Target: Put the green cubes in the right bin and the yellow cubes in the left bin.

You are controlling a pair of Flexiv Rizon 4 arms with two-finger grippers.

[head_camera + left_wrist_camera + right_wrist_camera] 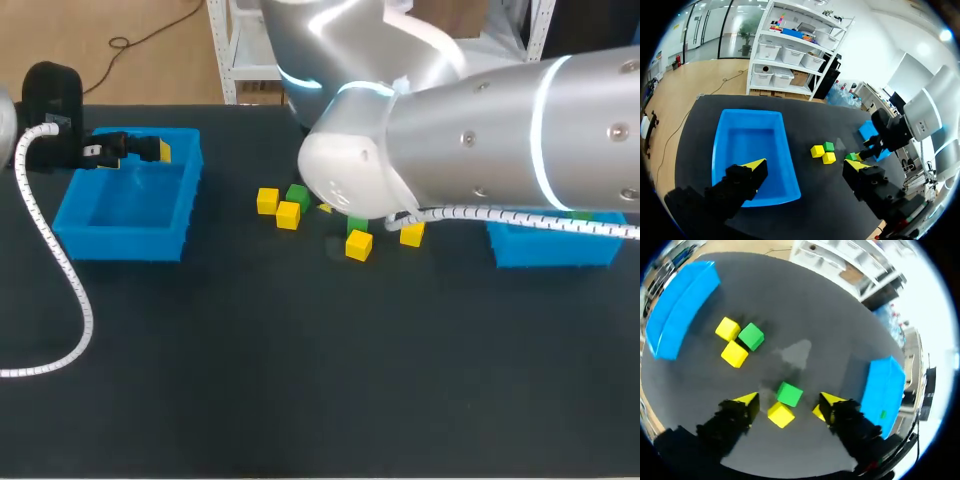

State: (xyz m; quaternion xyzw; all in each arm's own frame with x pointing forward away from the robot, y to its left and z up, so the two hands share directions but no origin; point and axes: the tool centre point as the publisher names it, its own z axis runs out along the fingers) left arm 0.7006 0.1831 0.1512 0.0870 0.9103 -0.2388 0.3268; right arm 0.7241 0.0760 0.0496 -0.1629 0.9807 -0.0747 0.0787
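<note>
- On the black table (300, 390), loose cubes lie between the left bin (120, 240) and the right bin (550, 252). A cube trio (288, 215) of two yellow and one green sits packed together. A second group lies nearer the right bin.
- The right arm (500, 130) comes across the middle of the head view. It covers its own gripper, part of the second group and much of the right bin. A white cable (55, 255) trails over the table beside the left bin.
- The right wrist view shows what that arm hides. The middle green cube (789, 394) is there, with a near yellow cube (780, 414) just beside it. A third yellow cube (816, 412) lies against the inner side of one finger and is partly hidden.
- A small green patch (883, 414) lies inside the right bin. It may be a cube, but it is too small to be sure.
- The left wrist view looks down into the left bin, with the trio and the right arm's gripper well beyond it.
- The right gripper (787, 402) is spread wide and low over the table. The middle green cube and the near yellow cube lie between its tips. It grasps nothing.
- The left gripper (805, 166) hangs over the left bin's far rim. Its fingers are parted wide, with nothing between them.
</note>
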